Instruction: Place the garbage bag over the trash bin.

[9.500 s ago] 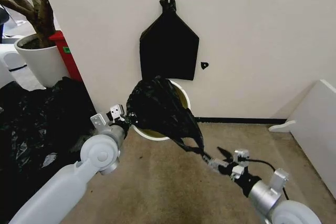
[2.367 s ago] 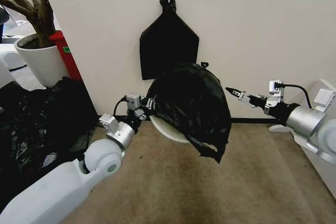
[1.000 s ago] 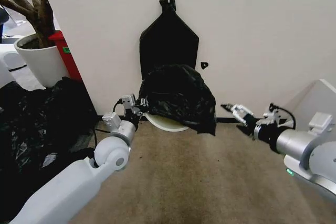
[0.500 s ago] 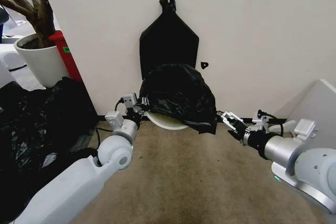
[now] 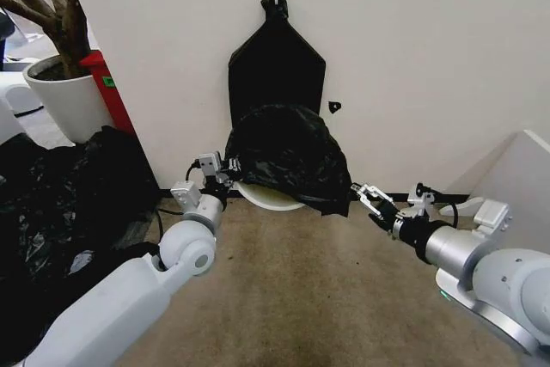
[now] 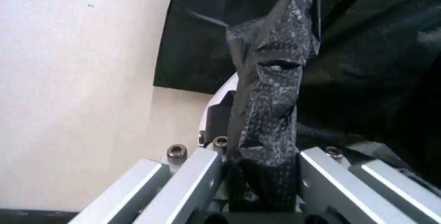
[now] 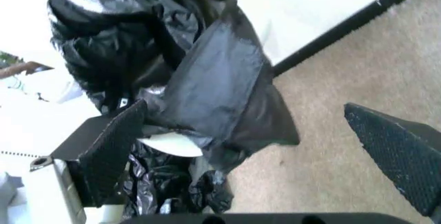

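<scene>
I see that my right gripper [image 5: 364,195], which earlier was lower down at the loose end of the bag, has come up; it now sits just beside the lower right flap of the garbage bag [image 5: 288,156], jaws spread wide and holding nothing. In the right wrist view that flap hangs between the two open fingers [image 7: 113,149] but is not pinched. My left gripper [image 5: 216,173] is clamped on a bunched strip of the bag's edge, plain in the left wrist view [image 6: 265,131], at the left side of the trash bin [image 5: 271,198].

The bag has been lifted and spread wider: it now drapes over the top of the bin, which stands on the floor against the wall, with only a crescent of white rim showing beneath. I judge the cover is half made, the right side loose and needing a pull down.

I can read no brand, label or writing on the bag or the bin.
</scene>
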